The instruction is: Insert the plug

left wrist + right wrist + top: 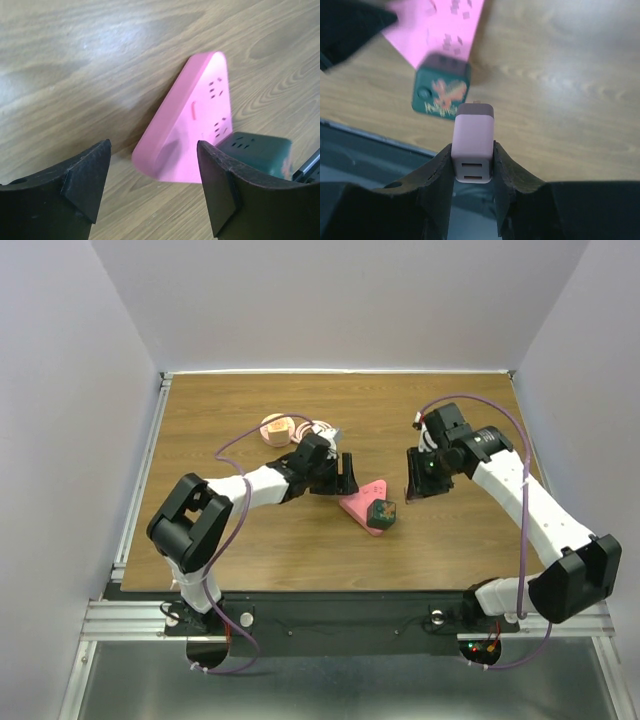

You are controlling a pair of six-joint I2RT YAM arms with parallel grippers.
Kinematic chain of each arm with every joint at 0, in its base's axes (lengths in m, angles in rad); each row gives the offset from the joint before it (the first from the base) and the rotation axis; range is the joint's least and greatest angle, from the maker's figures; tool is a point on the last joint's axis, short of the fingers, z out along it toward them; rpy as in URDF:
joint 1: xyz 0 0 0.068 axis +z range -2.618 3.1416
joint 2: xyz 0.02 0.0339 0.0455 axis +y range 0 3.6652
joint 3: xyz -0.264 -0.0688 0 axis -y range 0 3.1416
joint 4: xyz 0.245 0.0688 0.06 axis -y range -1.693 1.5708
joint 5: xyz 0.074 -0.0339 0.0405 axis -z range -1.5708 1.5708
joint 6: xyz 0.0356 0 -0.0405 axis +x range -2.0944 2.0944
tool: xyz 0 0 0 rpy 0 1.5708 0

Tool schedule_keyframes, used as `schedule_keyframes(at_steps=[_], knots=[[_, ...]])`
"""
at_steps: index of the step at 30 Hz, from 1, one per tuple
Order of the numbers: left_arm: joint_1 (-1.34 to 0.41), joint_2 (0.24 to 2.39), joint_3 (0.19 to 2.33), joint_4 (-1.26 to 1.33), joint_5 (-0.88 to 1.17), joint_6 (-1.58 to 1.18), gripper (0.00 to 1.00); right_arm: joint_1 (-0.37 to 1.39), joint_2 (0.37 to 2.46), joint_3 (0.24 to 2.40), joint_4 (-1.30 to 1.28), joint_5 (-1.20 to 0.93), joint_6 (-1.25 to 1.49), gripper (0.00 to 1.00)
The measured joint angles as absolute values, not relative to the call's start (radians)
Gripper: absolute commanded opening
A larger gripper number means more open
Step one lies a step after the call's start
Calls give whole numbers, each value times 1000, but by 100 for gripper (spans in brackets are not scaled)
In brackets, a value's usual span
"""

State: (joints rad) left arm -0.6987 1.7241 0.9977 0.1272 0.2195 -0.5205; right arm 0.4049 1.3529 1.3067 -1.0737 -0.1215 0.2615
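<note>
Right gripper (473, 152): clamped on one pale pink, block-shaped plastic plug (473, 132), which we record over the wooden table (250, 540), at 3 o'clock of one pink triangular plastic socket board (360, 502). Left gripper (153, 150): jaws wide, empty, at the board's 10 o'clock. We also list one dark green cube adapter (381, 512), seated on the board's 4 o'clock corner.

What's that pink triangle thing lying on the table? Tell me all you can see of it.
The pink block is a flat triangle with rounded corners, smooth like plastic. Its top face carries groups of socket holes and one small slot. It lies flat on the wooden table between the two arms. A dark green cube sits at one corner. The left claw stands open close by.
</note>
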Motion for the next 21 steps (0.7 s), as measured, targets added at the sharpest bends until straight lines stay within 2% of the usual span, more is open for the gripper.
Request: schedule_keyframes(at_steps=[7, 21], knots=[[-699, 1791, 1100, 123, 228, -503, 81, 409, 1332, 1192, -1134, -242, 263, 0], [-699, 1860, 1106, 123, 236, -507, 81, 473, 1324, 1038, -1080, -437, 266, 1]])
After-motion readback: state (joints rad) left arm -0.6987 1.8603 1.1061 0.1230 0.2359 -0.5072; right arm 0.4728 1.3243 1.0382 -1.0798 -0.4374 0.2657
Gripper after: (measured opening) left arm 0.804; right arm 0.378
